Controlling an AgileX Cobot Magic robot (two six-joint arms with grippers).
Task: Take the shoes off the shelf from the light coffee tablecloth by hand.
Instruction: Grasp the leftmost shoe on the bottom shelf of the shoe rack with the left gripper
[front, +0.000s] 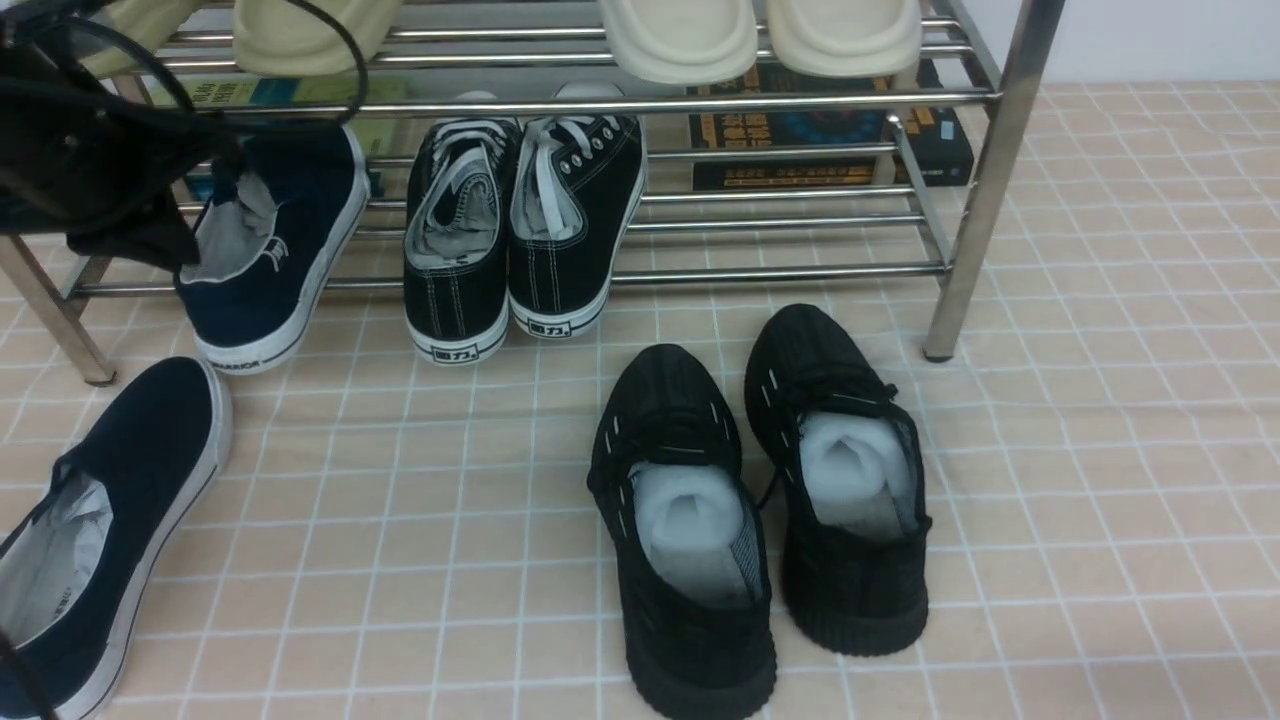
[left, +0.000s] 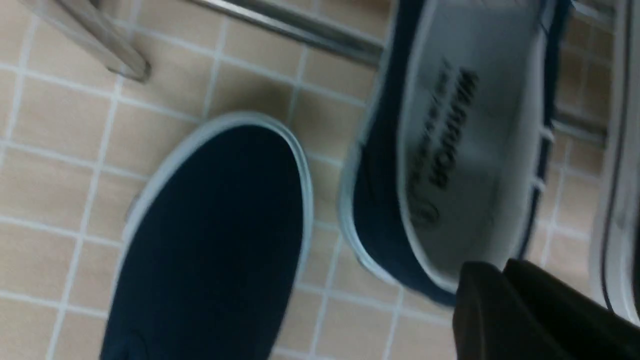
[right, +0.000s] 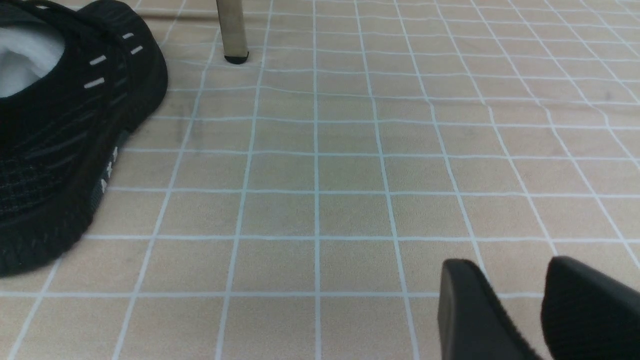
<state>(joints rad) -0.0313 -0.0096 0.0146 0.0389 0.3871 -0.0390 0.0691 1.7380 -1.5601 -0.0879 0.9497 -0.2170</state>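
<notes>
One navy slip-on shoe (front: 100, 520) lies on the light coffee tablecloth (front: 1100, 450) at the front left. Its toe shows in the left wrist view (left: 210, 240). The other navy shoe (front: 275, 250) leans on the lower tier of the chrome shelf (front: 990, 180), its WARRIOR heel hanging out over the cloth. Its grey lining shows in the left wrist view (left: 460, 150). My left gripper (front: 185, 250) is at that shoe's opening. Its fingers (left: 492, 267) are pressed together over the heel rim, with nothing seen between them. My right gripper (right: 515, 267) is open and empty, low over bare cloth.
Black lace-up sneakers (front: 520, 240) stand on the lower tier beside the navy shoe. All-black knit trainers (front: 760, 500) sit on the cloth in front, one also in the right wrist view (right: 65, 135). Cream slippers (front: 680, 35) lie on the top tier. Books (front: 820, 130) stand behind. A shelf leg (right: 231, 30) is ahead of the right gripper.
</notes>
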